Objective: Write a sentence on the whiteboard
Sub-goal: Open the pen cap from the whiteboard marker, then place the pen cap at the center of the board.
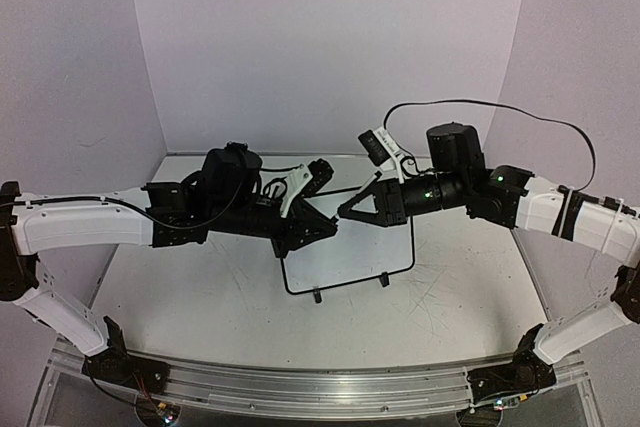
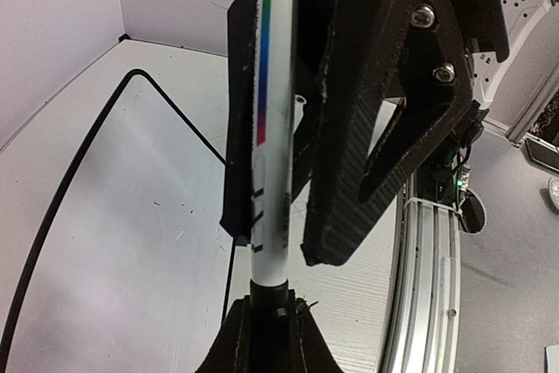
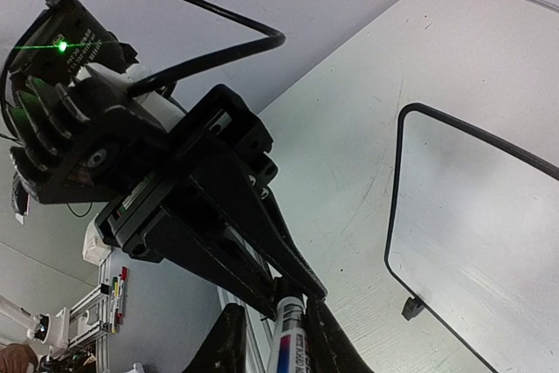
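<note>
The whiteboard [image 1: 350,259] lies flat on the table under both grippers, with its two black feet toward me. Its face looks blank, and no sentence shows on it. It also shows in the left wrist view [image 2: 96,216] and the right wrist view [image 3: 489,216]. My two grippers meet tip to tip above it. My left gripper [image 1: 328,228] [image 2: 266,325] is shut on the black end of the marker [image 2: 272,163]. My right gripper [image 1: 344,212] [image 3: 272,310] is shut on the marker's white labelled barrel [image 3: 286,342].
A black cable [image 1: 500,107] loops above my right arm. An aluminium rail [image 1: 320,387] runs along the near table edge and also shows in the left wrist view [image 2: 428,268]. Pale walls close the table at the back and on both sides.
</note>
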